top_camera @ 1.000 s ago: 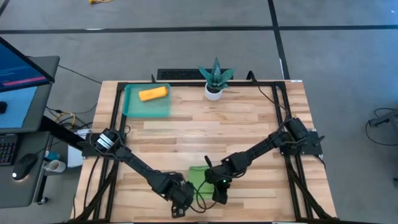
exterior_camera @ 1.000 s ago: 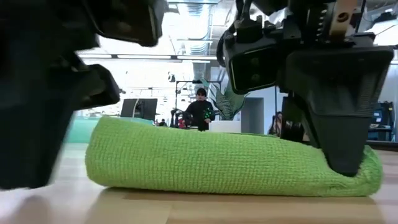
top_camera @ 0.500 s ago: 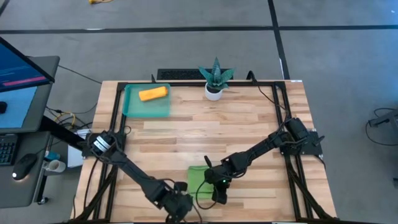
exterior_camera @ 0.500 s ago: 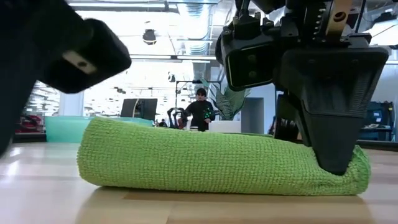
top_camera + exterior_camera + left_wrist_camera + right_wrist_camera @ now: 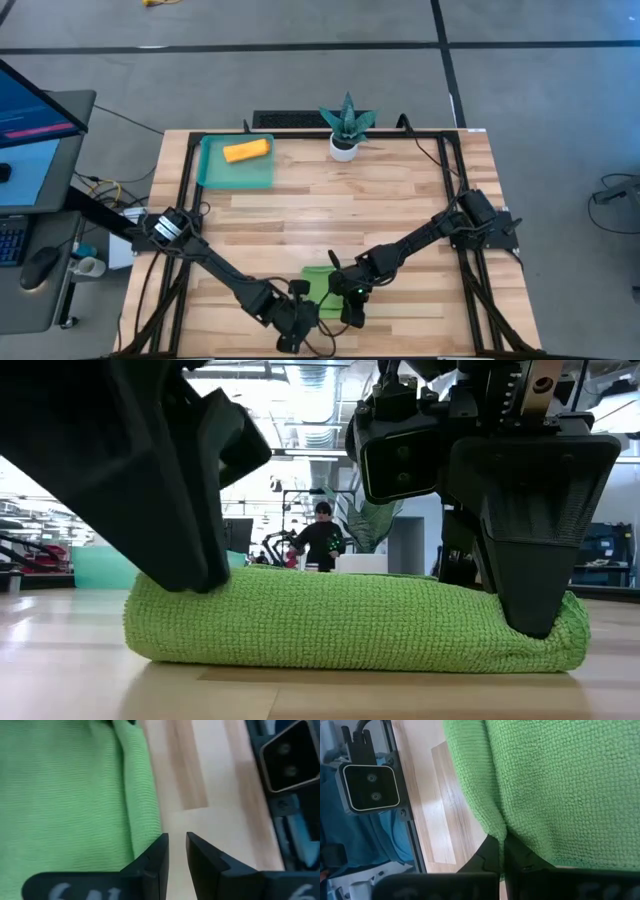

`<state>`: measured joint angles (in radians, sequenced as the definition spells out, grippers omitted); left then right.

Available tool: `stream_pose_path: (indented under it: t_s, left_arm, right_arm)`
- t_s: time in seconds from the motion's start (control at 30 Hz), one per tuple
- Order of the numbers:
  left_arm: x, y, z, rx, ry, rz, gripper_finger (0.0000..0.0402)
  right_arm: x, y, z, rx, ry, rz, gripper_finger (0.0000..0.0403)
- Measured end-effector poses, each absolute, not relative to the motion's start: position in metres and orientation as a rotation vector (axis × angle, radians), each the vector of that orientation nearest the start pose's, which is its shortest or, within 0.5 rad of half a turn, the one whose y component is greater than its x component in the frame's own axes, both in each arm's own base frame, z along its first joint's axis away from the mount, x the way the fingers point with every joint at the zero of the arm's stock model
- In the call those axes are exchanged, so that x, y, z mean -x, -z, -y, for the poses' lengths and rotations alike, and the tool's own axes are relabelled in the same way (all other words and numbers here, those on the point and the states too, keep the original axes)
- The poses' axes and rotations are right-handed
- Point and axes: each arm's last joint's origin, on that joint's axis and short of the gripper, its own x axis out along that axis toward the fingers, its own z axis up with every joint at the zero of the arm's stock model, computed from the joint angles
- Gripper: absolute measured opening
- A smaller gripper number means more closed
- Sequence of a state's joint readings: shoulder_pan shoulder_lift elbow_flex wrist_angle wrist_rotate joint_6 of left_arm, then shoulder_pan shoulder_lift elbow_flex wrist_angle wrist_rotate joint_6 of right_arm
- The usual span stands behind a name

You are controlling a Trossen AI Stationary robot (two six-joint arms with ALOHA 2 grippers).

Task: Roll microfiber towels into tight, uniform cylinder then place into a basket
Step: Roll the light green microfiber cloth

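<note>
A: Where's your lime green towel (image 5: 350, 622)?
B: Near the table's front edge. Your right gripper (image 5: 530, 615) pinches its end; your left gripper (image 5: 177, 855), fingers nearly closed on nothing, sits at the other end.

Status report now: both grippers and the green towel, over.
Right gripper shut on green towel at its end. Left gripper nearly shut, empty, at the towel's other end. Orange towel already in basket. Nothing in the way.

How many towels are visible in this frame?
2: the orange towel, rolled, lies in the basket at the far left; the green towel lies at the near edge between both grippers.
</note>
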<state>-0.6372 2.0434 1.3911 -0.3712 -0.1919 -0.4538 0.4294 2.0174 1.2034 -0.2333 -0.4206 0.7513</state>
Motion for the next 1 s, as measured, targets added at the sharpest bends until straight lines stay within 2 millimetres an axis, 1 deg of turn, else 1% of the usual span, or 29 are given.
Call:
stream_pose_path:
  t_s: [0.17,0.23,0.33,0.43,0.67,0.8,1.0]
  left_arm:
    - [-0.344,-0.152,0.236,-0.015,0.136,-1.045,0.0049]
    - [-0.343,-0.151,0.231,-0.026,0.096,-1.063,0.0045]
    - [-0.342,-0.143,0.223,-0.026,0.015,-1.062,0.0039]
    - [-0.342,-0.138,0.217,0.003,-0.025,-1.070,0.0033]
    - [-0.345,-0.137,0.210,0.076,-0.075,-1.076,0.0022]
    - [-0.348,-0.134,0.207,0.128,-0.067,-1.103,0.0020]
    - [-0.348,-0.132,0.207,0.130,-0.067,-1.117,0.0019]
  right_arm:
    - [-0.352,-0.123,-0.174,-0.632,-0.327,-1.310,0.0019]
    - [-0.352,-0.124,-0.175,-0.631,-0.327,-1.309,0.0016]
    - [-0.353,-0.124,-0.174,-0.630,-0.325,-1.307,0.0016]
    - [-0.353,-0.124,-0.174,-0.633,-0.331,-1.310,0.0021]
    - [-0.352,-0.124,-0.174,-0.629,-0.344,-1.319,0.0019]
    - [-0.352,-0.124,-0.175,-0.625,-0.346,-1.321,0.0047]
    - [-0.351,-0.124,-0.175,-0.642,-0.336,-1.329,0.0093]
